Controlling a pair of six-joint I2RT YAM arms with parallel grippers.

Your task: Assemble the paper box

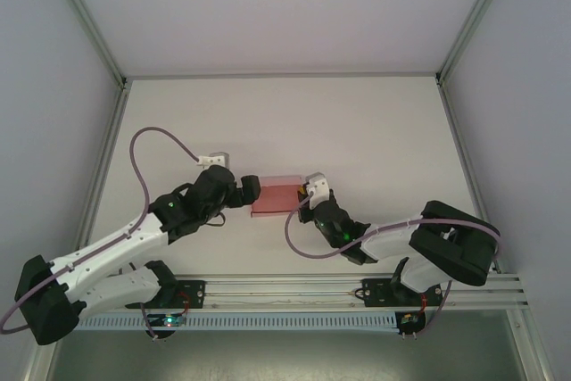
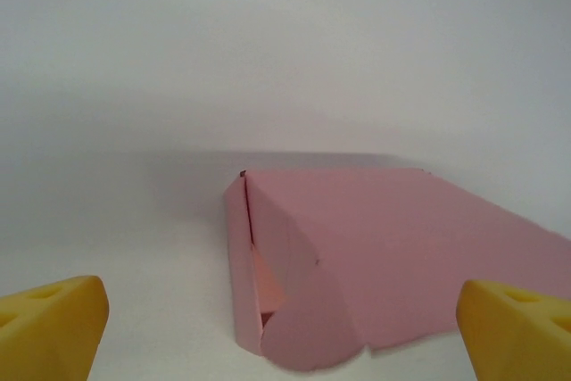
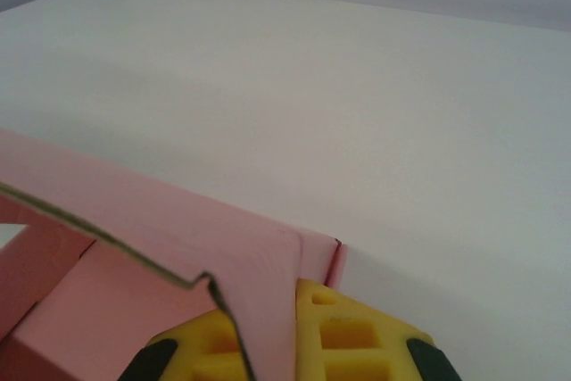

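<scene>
Table (image 1: 357, 122), plain white, sits between pale grey walls (image 1: 53, 86). Left gripper (image 1: 248, 190) gapes beside the pink box (image 1: 275, 196); right gripper (image 1: 310, 192) pinches its wall.

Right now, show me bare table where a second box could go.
The far half of the table, between the paper box and the back wall, is bare; so is the stretch beyond the right gripper toward the right wall. Crowded: the left gripper and right gripper flank the box, and the arms fill the near edge.
</scene>
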